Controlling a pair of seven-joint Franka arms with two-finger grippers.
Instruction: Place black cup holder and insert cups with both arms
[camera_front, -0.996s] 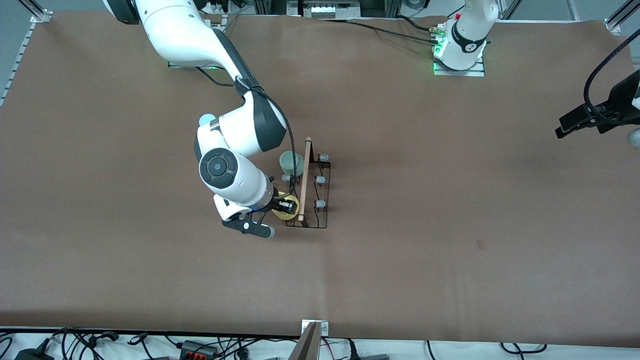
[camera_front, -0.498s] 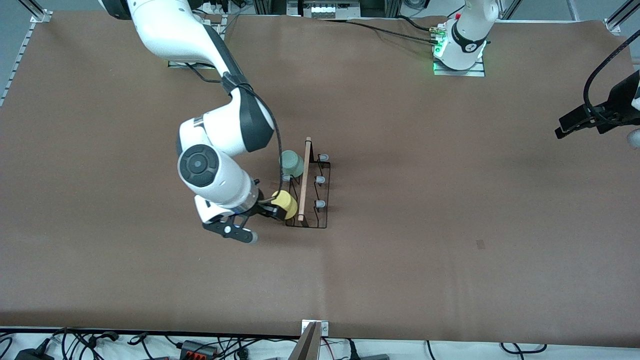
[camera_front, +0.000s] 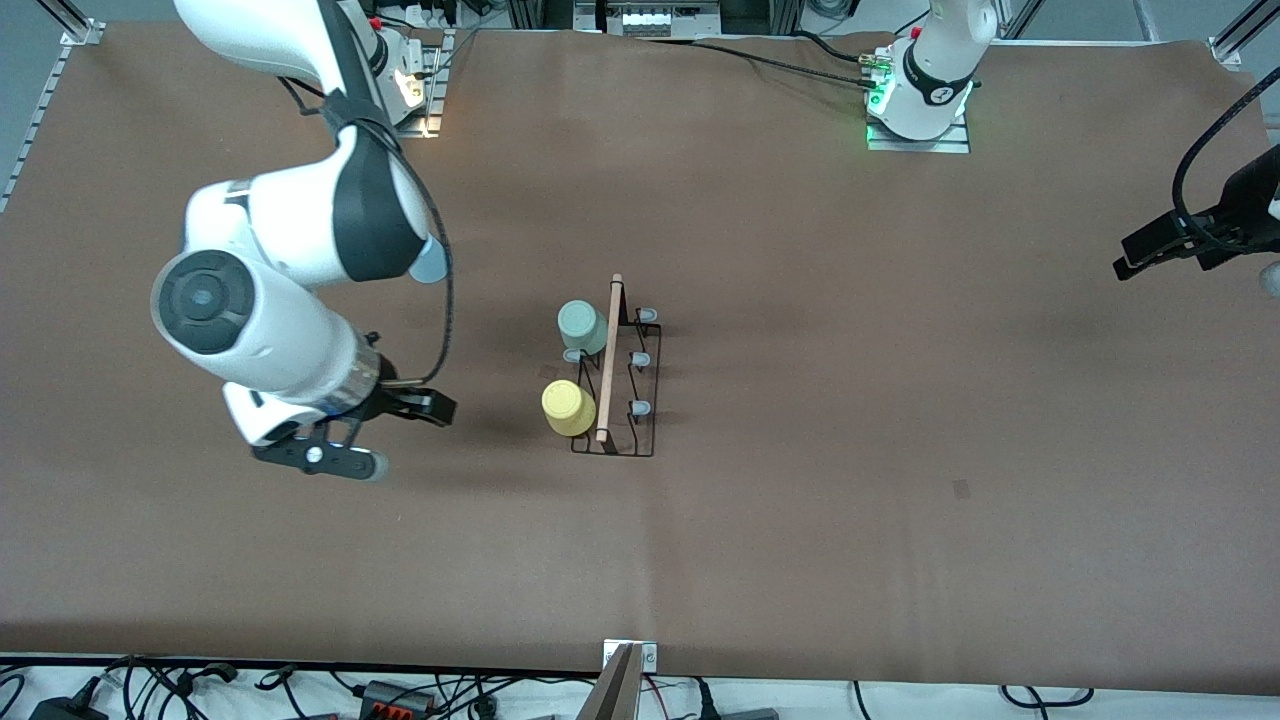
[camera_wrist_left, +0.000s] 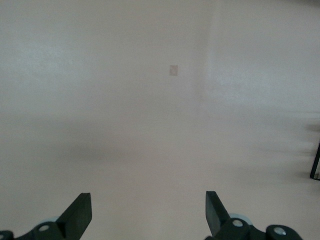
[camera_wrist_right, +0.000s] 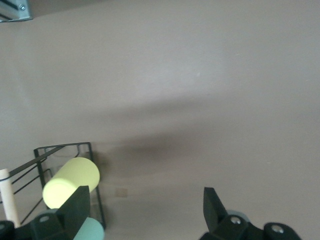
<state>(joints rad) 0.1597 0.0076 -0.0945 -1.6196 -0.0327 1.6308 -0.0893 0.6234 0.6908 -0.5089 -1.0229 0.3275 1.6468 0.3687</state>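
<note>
R gripper (camera_front: 425, 405) open over table (camera_front: 800, 500), L gripper (camera_wrist_left: 148, 212) open

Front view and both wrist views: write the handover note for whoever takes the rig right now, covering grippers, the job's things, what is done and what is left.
Right gripper: open, empty, over bare table toward the right arm's end, beside the rack.
Left gripper: open, empty, waiting over bare table at the left arm's end.
Black cup holder: standing mid-table.
Done: mint green cup and yellow cup sit on pegs on the rack's right-arm side, the yellow one nearer the front camera.
Left: light blue cup, partly hidden by the right arm, still to be inserted.
</note>
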